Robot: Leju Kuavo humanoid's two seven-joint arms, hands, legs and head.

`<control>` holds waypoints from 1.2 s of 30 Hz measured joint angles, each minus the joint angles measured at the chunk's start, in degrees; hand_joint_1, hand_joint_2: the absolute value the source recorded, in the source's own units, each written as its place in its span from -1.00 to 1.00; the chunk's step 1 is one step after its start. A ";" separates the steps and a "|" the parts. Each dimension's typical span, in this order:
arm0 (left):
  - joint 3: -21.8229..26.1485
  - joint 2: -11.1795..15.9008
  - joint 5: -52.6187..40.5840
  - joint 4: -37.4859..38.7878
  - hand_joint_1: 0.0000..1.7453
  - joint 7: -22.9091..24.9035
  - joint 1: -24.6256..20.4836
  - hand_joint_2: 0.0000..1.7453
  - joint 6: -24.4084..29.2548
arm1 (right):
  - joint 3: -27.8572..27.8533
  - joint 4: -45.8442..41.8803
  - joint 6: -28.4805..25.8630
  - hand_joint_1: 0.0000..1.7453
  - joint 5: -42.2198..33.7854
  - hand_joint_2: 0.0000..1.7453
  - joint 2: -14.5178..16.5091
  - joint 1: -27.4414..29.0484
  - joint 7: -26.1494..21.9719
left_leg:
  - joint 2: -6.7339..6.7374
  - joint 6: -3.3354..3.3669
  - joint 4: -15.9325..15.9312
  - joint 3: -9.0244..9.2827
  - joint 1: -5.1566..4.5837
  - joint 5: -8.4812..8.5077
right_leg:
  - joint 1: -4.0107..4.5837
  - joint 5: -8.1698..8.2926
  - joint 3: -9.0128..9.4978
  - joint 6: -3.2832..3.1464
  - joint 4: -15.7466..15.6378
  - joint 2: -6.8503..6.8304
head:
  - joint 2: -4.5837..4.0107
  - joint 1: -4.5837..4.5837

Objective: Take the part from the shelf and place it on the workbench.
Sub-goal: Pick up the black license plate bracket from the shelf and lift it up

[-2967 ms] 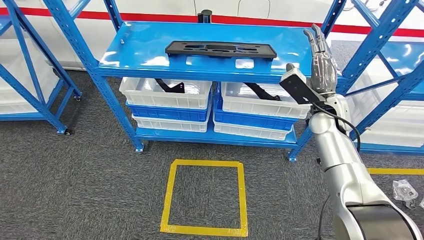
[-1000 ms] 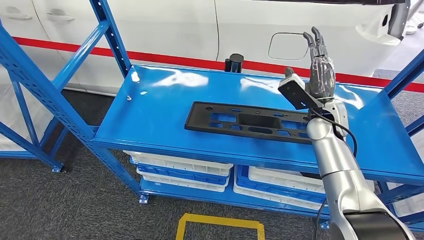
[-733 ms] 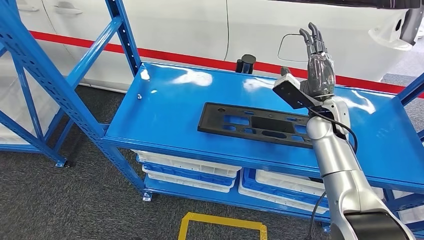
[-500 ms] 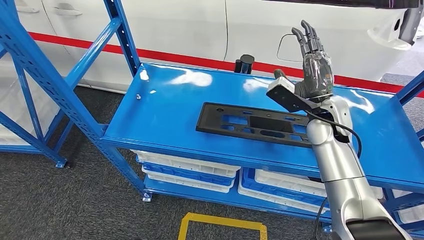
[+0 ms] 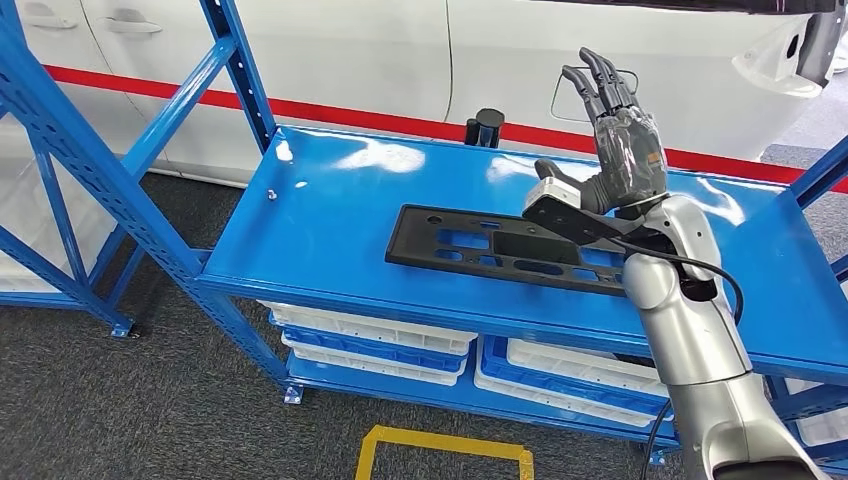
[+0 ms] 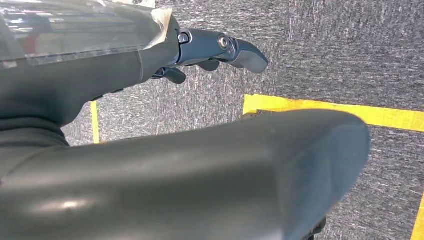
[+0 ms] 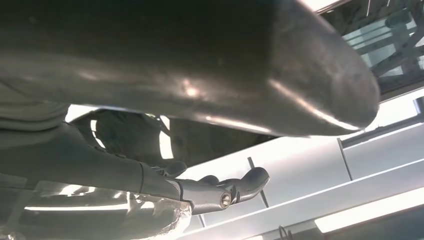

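A flat black part [image 5: 500,248] with several cut-outs lies on the blue shelf's top board [image 5: 330,215]. My right hand [image 5: 615,140] is raised above the part's right end, fingers spread and pointing up and to the left, holding nothing. In the right wrist view the right hand [image 7: 165,185] has its fingers stretched out with nothing in them. In the left wrist view my left hand [image 6: 150,90] hangs over grey carpet with its fingers [image 6: 225,50] extended and empty.
A white car body with a red stripe [image 5: 350,115] stands right behind the shelf. A small black cylinder [image 5: 484,128] sits at the board's back edge. White and blue bins [image 5: 370,340] fill the lower level. Yellow floor tape [image 5: 440,450] marks a square in front.
The view shifted from far to close on the shelf over three seconds. In the last second my right hand tilted forward and left over the part's right end.
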 joint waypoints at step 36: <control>1.16 -1.50 -1.01 0.00 -1.00 0.09 0.18 -1.00 -0.21 | 27.57 12.76 22.08 -1.00 -17.90 -1.00 -9.34 -13.61 3.31 | 0.00 -0.02 -0.22 0.05 0.02 0.04 | 0.05 -0.01 -0.10 -0.02 0.03 -0.01 | 0.00 -0.01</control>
